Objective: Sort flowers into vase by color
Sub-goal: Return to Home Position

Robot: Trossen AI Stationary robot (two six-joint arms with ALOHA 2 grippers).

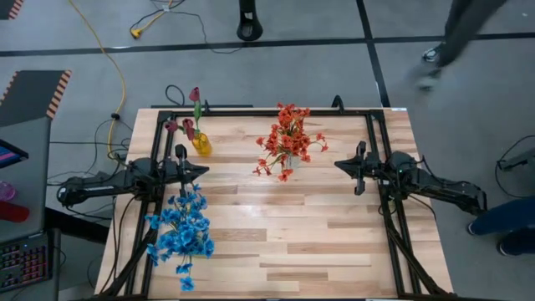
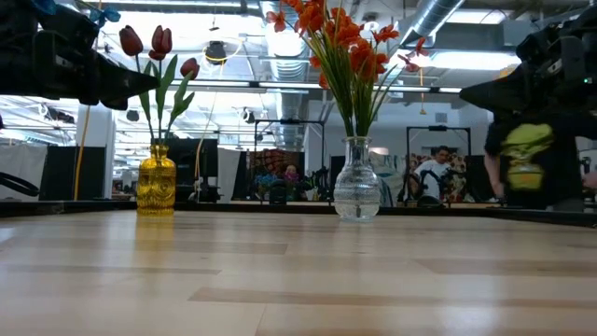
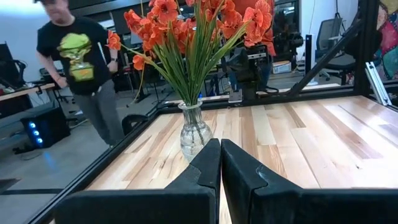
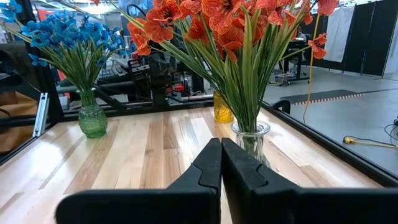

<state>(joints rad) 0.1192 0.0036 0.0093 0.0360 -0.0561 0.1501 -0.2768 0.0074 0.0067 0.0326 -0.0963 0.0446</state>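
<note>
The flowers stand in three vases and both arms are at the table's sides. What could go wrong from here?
1. The left arm's shut jaws sit close between the yellow vase and the blue flowers; a swing could brush them.
2. The orange flowers spread wide above the narrow transparent vase; a bump might tip it.

i have both arms folded in mirror poses at the table (image 1: 318, 242), each reaching inward from a side edge and held above its top. my left gripper (image 1: 201, 170) sits just inside the table's left edge, fingers (image 3: 208, 165) pressed together. my right gripper (image 1: 340, 164) sits just inside its right edge, fingers (image 4: 210, 163) pressed together too.
</note>
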